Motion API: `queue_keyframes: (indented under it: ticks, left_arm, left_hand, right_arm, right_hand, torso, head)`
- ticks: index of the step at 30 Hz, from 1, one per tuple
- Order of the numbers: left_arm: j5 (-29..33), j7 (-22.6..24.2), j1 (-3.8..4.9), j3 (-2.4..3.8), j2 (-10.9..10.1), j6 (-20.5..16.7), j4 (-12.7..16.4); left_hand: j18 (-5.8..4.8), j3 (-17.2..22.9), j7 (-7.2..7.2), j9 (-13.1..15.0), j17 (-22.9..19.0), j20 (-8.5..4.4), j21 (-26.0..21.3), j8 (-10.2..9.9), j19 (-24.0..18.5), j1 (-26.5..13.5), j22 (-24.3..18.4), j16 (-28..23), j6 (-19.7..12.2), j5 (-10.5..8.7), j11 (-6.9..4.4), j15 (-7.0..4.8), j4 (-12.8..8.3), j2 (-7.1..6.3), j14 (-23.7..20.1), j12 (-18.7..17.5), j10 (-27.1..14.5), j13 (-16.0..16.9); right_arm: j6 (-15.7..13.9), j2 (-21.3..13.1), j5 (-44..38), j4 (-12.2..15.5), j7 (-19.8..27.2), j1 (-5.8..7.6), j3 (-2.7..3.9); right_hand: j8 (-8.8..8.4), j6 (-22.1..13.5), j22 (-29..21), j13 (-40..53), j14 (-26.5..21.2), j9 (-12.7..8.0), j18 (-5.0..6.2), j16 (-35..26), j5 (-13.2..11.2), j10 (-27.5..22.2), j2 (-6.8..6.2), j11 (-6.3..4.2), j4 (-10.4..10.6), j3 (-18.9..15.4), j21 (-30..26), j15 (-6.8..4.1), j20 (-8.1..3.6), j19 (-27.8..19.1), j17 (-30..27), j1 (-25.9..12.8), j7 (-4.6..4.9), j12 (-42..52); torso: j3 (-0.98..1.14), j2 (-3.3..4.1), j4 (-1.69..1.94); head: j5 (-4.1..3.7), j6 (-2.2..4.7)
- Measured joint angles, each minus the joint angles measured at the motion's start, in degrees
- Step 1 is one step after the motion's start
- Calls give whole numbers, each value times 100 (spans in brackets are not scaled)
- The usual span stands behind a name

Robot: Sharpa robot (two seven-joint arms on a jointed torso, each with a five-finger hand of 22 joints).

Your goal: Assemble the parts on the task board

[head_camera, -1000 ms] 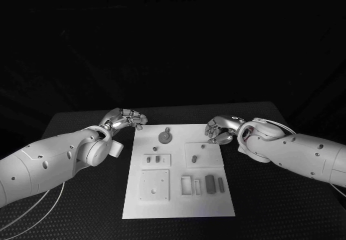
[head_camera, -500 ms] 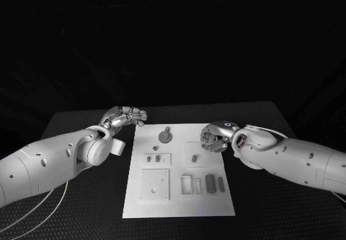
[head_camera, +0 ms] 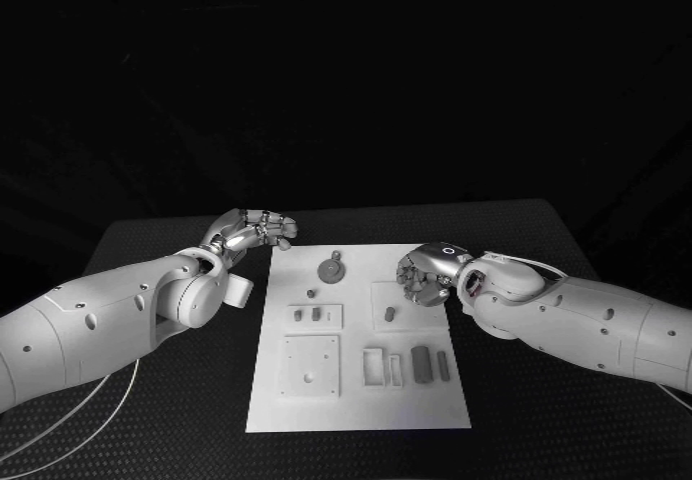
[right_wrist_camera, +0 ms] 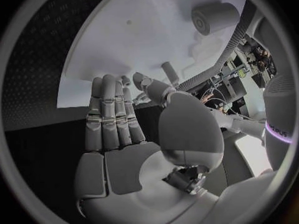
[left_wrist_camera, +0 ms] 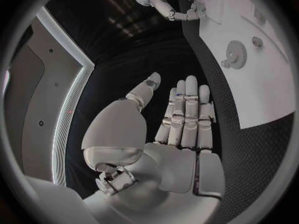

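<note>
My right hand (head_camera: 428, 273) hangs over the right edge of the task board (head_camera: 361, 405), toward its far end, palm down, fingers (right_wrist_camera: 109, 109) held straight and close together with nothing in them. Just beside those fingers, on the raised square near the board's right edge, lies a short grey peg (head_camera: 388, 317); in my right wrist view that peg (right_wrist_camera: 170, 73) sits just past my thumb, apart from it. Toward the far edge, near the middle, lies the grey gear (head_camera: 332, 271) with a small round piece just beyond it. Left of the peg's square sits a plate with two small grey pieces (head_camera: 307, 315) side by side. At the near half there is a larger square plate (head_camera: 309, 368) on the left and, on the right, a row of slots with a dark oblong block (head_camera: 420, 364). My left hand (head_camera: 254, 232) hovers by the board's far left corner over the black table (head_camera: 159, 420), fingers (left_wrist_camera: 186, 112) flat and together, thumb apart, empty.
</note>
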Motion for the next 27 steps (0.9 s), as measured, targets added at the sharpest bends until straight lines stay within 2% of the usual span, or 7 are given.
queue_keyframes:
  ticks: [5,8,12,17,22,27]
  left_arm:
    - [-1,0,0,0,5,1,5]
    - [-2,-3,0,0,5,2,9]
    - [-4,-8,0,0,5,3,11]
    - [-5,-11,0,0,5,8,9]
    - [-6,-14,0,0,3,18,9]
    - [-7,-15,0,0,4,21,10]
  left_hand:
    - [0,0,0,-5,5,0,0,0,0,0,0,0,0,0,0,-21,0,0,21,0,0,0]
    - [0,0,0,-5,13,0,-16,0,0,0,0,-23,0,0,0,-21,0,0,21,0,0,-1]
    - [0,0,0,-5,19,0,-20,0,0,0,5,-23,0,0,0,-21,0,0,21,0,0,-5]
    - [0,0,0,-5,26,0,-20,0,0,0,4,-23,0,0,1,-21,0,-1,20,0,0,-5]
    - [0,0,0,-5,35,0,-20,0,0,0,5,-44,0,0,1,-21,0,-1,20,0,0,-6]
    - [0,0,0,-10,46,0,-20,0,0,1,10,-45,0,0,1,-21,0,-1,20,0,0,-11]
  right_arm:
    - [-31,35,-170,-50,-26,31,-59]
    - [-61,58,-278,-71,-39,43,-89]
    - [-96,74,-400,-73,-63,46,-105]
    - [-120,81,-535,-61,-100,48,-120]
    - [-151,86,-682,-59,-168,45,-132]
    - [-174,90,-809,-36,-235,41,-142]
  right_hand:
    - [64,117,29,63,26,44,0,0,0,133,115,-51,-80,111,0,-26,-19,19,62,114,-42,4]
    - [91,157,37,107,26,58,0,0,0,163,129,-63,-125,156,0,-26,-19,19,96,129,-78,4]
    - [114,226,68,159,60,84,0,0,0,228,129,-85,-141,173,0,-59,-39,80,160,129,-100,4]
    - [199,427,123,264,187,139,0,87,0,431,129,-169,-172,204,58,-145,-90,257,279,128,-145,93]
    - [280,618,190,402,351,208,0,163,-1,594,168,-270,-251,282,142,-249,-184,451,411,168,-237,171]
    - [282,676,217,520,373,241,-1,173,-4,666,175,-296,-268,346,169,-268,-203,510,493,174,-255,182]
  torso:
    - [2,-1,0]
    - [1,-3,0]
    - [2,-3,0]
    - [2,-4,-1]
    - [1,-4,-2]
    - [1,-4,-3]
  head:
    - [1,-10]
    - [1,-18]
    - [-3,-29]
    - [-9,-39]
    - [-5,-34]
    - [-12,-37]
